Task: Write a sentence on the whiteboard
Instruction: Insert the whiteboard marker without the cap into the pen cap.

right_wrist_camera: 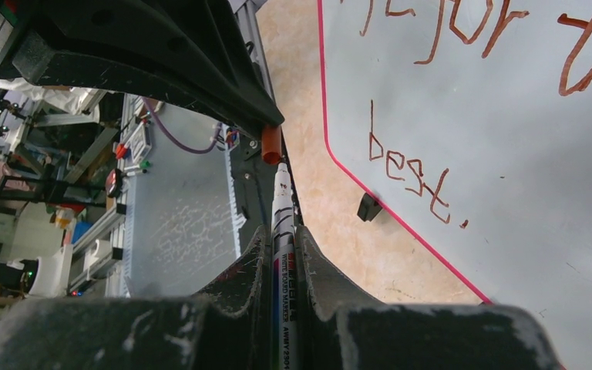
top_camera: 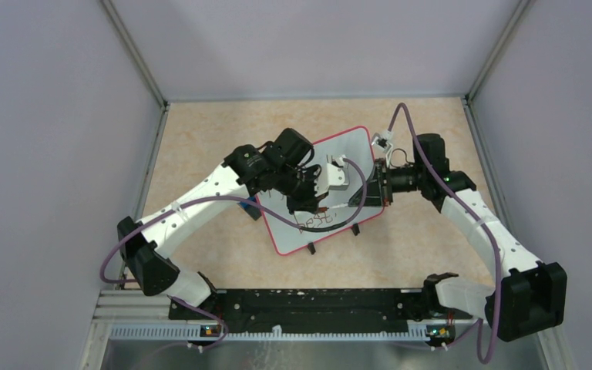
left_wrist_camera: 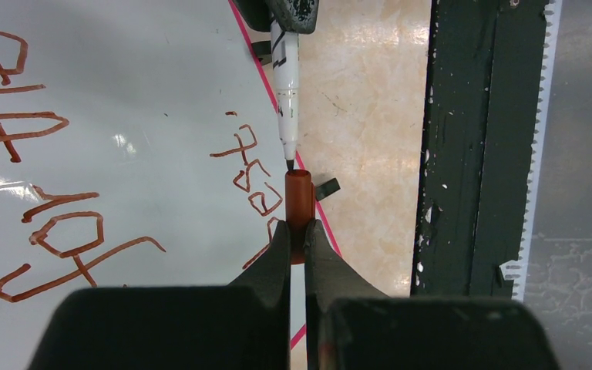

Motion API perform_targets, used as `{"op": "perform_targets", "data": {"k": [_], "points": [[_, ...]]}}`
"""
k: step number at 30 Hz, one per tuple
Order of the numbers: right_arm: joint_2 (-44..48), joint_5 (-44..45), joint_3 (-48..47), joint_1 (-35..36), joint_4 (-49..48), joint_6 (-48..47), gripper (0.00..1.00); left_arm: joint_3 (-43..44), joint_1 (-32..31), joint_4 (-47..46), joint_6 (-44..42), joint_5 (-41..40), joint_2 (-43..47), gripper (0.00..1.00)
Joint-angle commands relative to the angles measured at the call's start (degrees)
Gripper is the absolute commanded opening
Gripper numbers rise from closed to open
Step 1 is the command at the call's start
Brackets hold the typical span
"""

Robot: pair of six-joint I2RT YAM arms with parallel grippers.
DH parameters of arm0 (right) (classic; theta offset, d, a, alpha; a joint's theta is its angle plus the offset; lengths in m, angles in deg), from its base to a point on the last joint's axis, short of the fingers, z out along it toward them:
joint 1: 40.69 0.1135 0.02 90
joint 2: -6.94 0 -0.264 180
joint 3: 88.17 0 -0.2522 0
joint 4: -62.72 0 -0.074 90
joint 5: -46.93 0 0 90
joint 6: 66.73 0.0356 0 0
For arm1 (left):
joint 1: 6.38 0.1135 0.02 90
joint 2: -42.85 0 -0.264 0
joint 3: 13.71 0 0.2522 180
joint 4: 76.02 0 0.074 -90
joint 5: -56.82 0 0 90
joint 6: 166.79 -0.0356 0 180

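Two tools loaded | left tool (left_wrist_camera: 299,231) pinched cap (left_wrist_camera: 298,199) | right tool (right_wrist_camera: 281,235) pinched marker (right_wrist_camera: 283,208), aimed at cap mouth | whiteboard (top_camera: 352,148) lay mid-desk (top_camera: 223,131), sentence (right_wrist_camera: 408,173) apparently finished | risk: off-axis approach would miss cap, smear ink, or dislodge either grip

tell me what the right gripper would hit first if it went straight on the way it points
The red cap in the left gripper: the marker that the right gripper holds points its tip at the cap's mouth, nearly touching, though depth is hard to judge.
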Motion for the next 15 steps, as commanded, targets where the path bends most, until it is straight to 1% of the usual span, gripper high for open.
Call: {"op": "perform_targets", "data": {"k": [1, 5, 10, 15], "points": [[0.0, -0.7, -1.3, 0.8, -1.2, -0.5, 0.0, 1.9, -0.2, -0.3, 0.1, 1.1, 1.1, 0.0], [0.2, -0.7, -1.4, 0.8, -0.9, -0.8, 0.0, 1.3, -0.2, -0.1, 0.0, 0.7, 1.0, 0.0], [0.6, -0.2, -1.5, 0.8, -0.1, -1.6, 0.0, 0.3, -0.2, 0.1, 0.2, -1.8, 1.7, 0.0], [0.6, -0.4, -1.7, 0.8, -0.1, -1.6, 0.0, -0.6, -0.2, 0.1, 0.0, -1.9, 2.2, 0.0]]}}
